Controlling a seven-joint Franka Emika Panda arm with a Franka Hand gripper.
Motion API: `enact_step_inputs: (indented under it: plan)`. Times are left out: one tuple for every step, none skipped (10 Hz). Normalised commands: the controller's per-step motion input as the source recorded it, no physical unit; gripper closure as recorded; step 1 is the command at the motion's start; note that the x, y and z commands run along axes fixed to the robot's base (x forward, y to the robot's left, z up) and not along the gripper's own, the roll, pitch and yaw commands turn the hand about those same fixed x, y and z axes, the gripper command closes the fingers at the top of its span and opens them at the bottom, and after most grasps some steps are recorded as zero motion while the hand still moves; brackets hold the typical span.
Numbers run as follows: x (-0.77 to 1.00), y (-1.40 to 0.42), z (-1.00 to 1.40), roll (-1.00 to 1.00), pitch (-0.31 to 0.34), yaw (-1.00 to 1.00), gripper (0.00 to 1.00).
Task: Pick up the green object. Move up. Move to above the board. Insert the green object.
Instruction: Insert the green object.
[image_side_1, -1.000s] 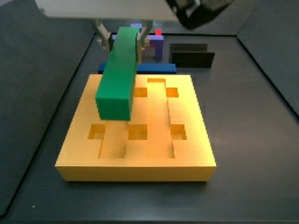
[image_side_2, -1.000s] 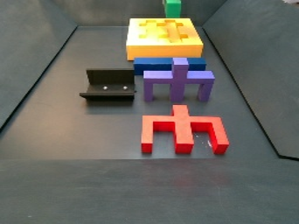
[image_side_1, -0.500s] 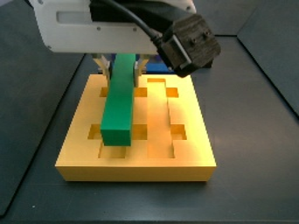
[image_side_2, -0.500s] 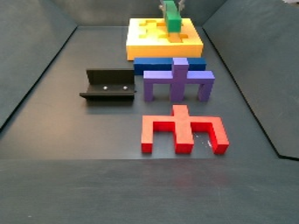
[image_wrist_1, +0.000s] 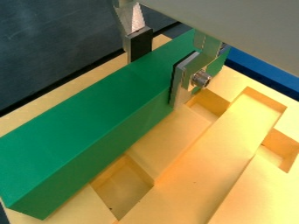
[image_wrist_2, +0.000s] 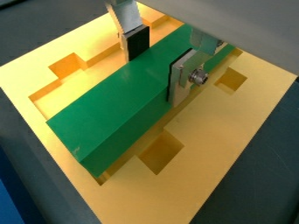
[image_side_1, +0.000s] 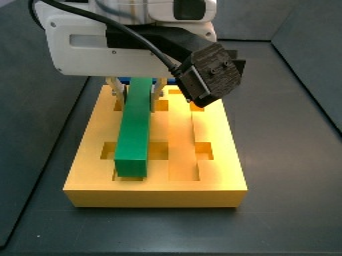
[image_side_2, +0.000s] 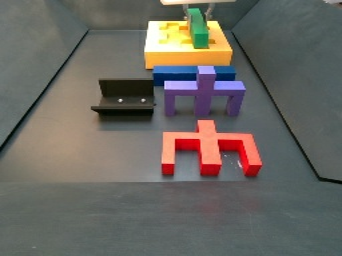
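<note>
Clamped across the green object (image_wrist_1: 105, 131) near its middle, the gripper (image_wrist_1: 163, 61) holds it low along a groove at the board's (image_side_1: 221, 175) left in a side view, apparently nearly seated, so press straight down, keeping it level.

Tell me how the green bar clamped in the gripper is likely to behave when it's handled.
The green object looks like a solid straight bar, so probably stiff. Its flat faces and square edges mean it should not roll. The gripper clamps it near its middle, so the bar might tilt or pivot if the pads slip.
</note>
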Motion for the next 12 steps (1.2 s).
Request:
enact_step_inputs:
  plan:
    - [-0.07, 0.0, -0.2, 0.03, -0.003, 0.0, 1.0]
    - [-0.15, 0.0, -0.16, 0.0, -0.044, 0.06, 1.0]
    - [-0.14, 0.0, -0.12, 0.0, -0.034, 0.05, 1.0]
    - [-0.17, 0.0, -0.08, 0.0, -0.016, 0.0, 1.0]
    - [-0.17, 0.0, -0.09, 0.0, -0.024, 0.0, 1.0]
    - [0.0, 0.0, -0.16, 0.0, -0.033, 0.0, 1.0]
    - [0.0, 0.0, -0.46, -0.03, -0.056, 0.0, 1.0]
    - [0.0, 0.0, -0.64, -0.1, -0.113, 0.0, 1.0]
    - [0.03, 0.0, -0.61, -0.2, -0.139, 0.0, 1.0]
    - [0.0, 0.0, -0.63, -0.17, -0.147, 0.0, 1.0]
    - [0.0, 0.0, -0.22, -0.08, -0.054, 0.0, 1.0]
    - [0.0, 0.0, 0.0, 0.0, 0.0, 0.0, 1.0]
